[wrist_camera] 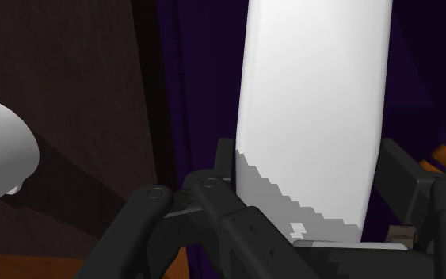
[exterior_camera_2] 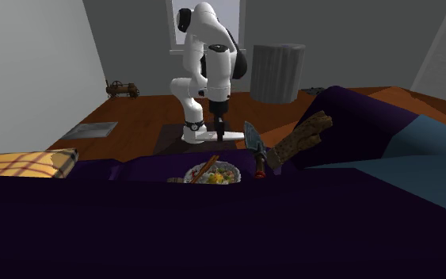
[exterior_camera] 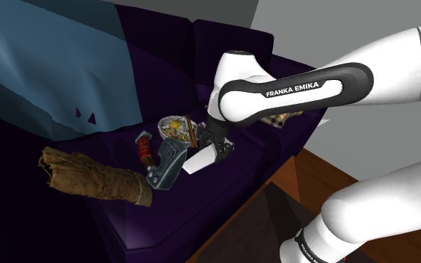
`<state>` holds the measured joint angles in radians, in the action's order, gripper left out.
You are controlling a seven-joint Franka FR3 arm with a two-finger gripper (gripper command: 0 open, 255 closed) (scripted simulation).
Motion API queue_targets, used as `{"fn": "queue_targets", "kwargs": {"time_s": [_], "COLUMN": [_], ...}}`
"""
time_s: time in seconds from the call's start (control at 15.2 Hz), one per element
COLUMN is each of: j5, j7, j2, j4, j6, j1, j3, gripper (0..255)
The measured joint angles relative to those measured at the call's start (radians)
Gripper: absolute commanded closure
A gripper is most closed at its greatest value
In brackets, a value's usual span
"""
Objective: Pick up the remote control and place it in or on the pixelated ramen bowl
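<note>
1. In the shoulder view, your black gripper [exterior_camera: 216, 148] is holding the white remote control [exterior_camera: 199, 161] at the front part of the dark purple sofa seat [exterior_camera: 194, 202]. You cannot tell whether the remote's low end is touching the cushion.
2. In the wrist view, the two fingers [wrist_camera: 225, 162] are pressing on the remote's long sides. It is sitting clamped between them and reaching well past the fingertips.
3. The ramen bowl [exterior_camera: 173, 127] is resting on the seat just beside the gripper, toward the shoulder view's left. The remote is hanging apart from the bowl.
4. A grey-blue hand tool with a red part [exterior_camera: 165, 164] is lying near the bowl. A brown bark-like piece [exterior_camera: 89, 178] is lying farther toward that view's left.
5. A blue blanket [exterior_camera: 51, 60] is draping over the sofa back.
6. In the second exterior view, you are facing the white arm [exterior_camera_2: 209, 59] across the sofa, and a plaid cushion [exterior_camera_2: 23, 164] is lying at that view's left.
</note>
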<state>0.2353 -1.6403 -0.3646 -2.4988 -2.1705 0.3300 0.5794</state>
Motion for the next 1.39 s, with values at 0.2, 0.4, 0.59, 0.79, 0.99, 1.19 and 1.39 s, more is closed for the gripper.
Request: {"fn": "queue_targets", "kwargs": {"time_s": [0.2,0.4,0.59,0.79,0.99,1.19,1.39], "j5": [0.004,0.003,0.003,-0.008,-0.057,-0.121,-0.201], "j7": [0.006,0.009,0.01,0.011,-0.008,-0.024,-0.052], "j2": [-0.027,-0.045,-0.062,-0.051,0.05,0.167,0.302], "j4": [0.025,0.055,0.082,0.122,0.207,0.31,0.441], "j6": [0.051,0.098,0.141,0.171,0.16,0.158,0.172], "j1": [-0.003,-0.004,-0.006,0.003,0.037,0.072,0.096], "j3": [-0.013,-0.024,-0.033,-0.038,-0.021,-0.01,-0.002], "gripper": [255,255,255,255,255,255,255]}}
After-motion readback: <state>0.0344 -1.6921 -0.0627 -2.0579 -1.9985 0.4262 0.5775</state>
